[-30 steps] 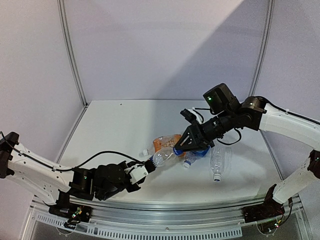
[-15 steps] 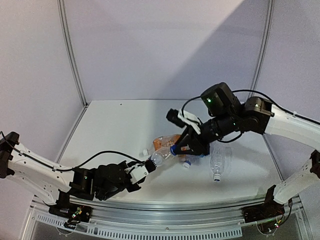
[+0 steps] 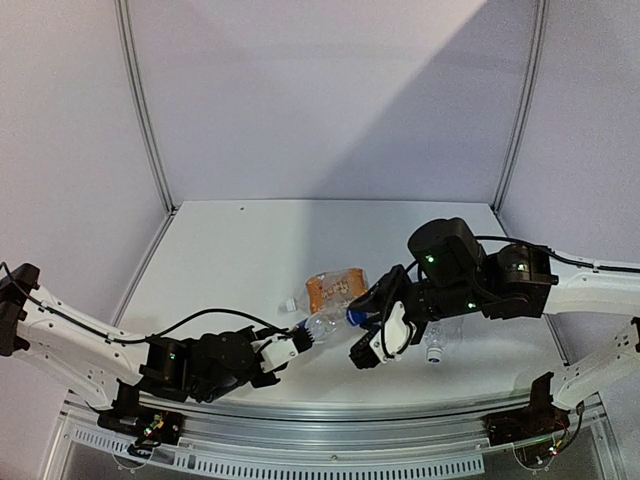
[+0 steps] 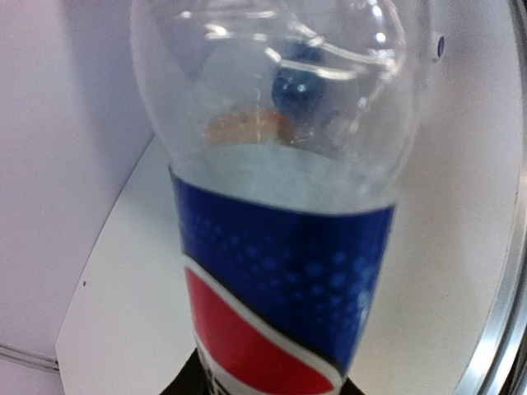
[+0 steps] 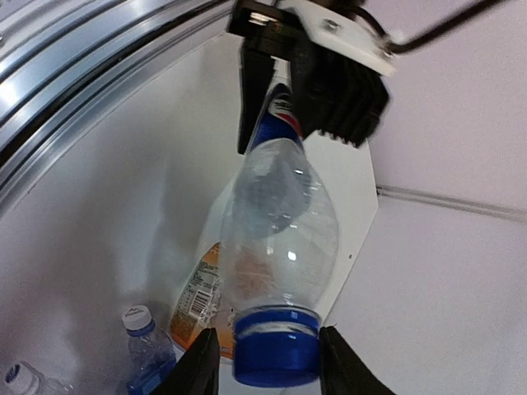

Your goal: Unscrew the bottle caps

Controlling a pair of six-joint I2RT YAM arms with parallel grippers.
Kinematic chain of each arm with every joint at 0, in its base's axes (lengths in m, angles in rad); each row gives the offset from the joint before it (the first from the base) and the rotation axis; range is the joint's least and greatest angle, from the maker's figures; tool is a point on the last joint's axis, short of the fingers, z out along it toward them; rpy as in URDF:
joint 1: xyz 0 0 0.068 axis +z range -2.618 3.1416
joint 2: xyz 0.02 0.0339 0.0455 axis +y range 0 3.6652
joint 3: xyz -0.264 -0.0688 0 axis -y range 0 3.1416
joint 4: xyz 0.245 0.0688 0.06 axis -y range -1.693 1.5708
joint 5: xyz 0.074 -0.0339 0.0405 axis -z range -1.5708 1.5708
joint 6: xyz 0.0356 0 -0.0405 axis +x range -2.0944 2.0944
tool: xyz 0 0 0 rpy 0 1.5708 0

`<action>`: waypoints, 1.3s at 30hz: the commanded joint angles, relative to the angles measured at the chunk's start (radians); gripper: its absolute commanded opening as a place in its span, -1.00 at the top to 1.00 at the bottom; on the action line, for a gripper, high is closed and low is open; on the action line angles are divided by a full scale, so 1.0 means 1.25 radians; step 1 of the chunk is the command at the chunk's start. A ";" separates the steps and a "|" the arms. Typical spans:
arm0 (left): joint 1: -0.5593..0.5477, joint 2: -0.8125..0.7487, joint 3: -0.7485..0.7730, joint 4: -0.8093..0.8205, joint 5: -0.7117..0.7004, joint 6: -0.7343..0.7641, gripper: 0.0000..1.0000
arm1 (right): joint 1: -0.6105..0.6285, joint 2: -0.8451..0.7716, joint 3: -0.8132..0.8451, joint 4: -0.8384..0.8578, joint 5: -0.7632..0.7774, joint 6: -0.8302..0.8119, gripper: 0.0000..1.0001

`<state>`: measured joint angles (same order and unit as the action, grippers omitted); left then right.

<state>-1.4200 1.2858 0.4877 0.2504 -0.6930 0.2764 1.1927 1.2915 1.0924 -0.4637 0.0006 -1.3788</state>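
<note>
Status: 0 of 4 caps off as far as visible; no loose cap seen on the table (image 3: 230, 250). Bottle 1, the Pepsi bottle (image 3: 326, 324), appears held off the table, tilted neck end up. Its base is clenched in the left jaws and its neck points toward the right arm. Its blue cap (image 5: 276, 359) sits on the neck between the right jaws. In the right wrist view the fingers (image 5: 198, 366) flank it, 1 apparently touching and a thin sliver of gap at the other, so I cannot tell if the right jaws are clamped or merely set around it. Judgement: the step in hand is the grip-and-twist on cap 1, with 3 bottles left after it. Those lie on the table below and beyond the held one:
- the orange bottle (image 3: 336, 288), white cap (image 3: 289, 304) on
- the blue-labelled bottle (image 5: 146, 355), white cap (image 5: 136, 317) on
- the plain clear bottle (image 3: 437, 338), mostly hidden by the right arm, cap (image 3: 432, 354) on

Obstruction: all 3 lie close together near the work point, so a low right wrist could knock them; the blue-labelled one looks nearest.
</note>
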 commanded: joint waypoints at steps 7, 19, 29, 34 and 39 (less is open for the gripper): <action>-0.007 0.007 0.009 0.069 0.014 -0.009 1.00 | 0.012 -0.115 0.062 -0.032 -0.250 0.451 -0.98; -0.008 0.024 0.015 0.072 -0.015 -0.002 1.00 | -0.137 -0.043 0.244 -0.299 -0.007 1.414 -0.94; -0.009 0.051 0.023 0.071 -0.031 0.008 1.00 | -0.305 0.063 0.108 -0.224 -0.465 1.670 -0.30; -0.009 0.057 0.025 0.071 -0.032 0.010 1.00 | -0.305 0.064 0.098 -0.165 -0.516 1.694 -0.30; -0.009 0.058 0.026 0.070 -0.035 0.010 1.00 | -0.304 0.067 0.068 -0.108 -0.562 1.740 -0.30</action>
<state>-1.4212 1.3483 0.4950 0.3168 -0.7231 0.2855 0.8104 1.3811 1.2079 -0.6674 -0.6220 0.7315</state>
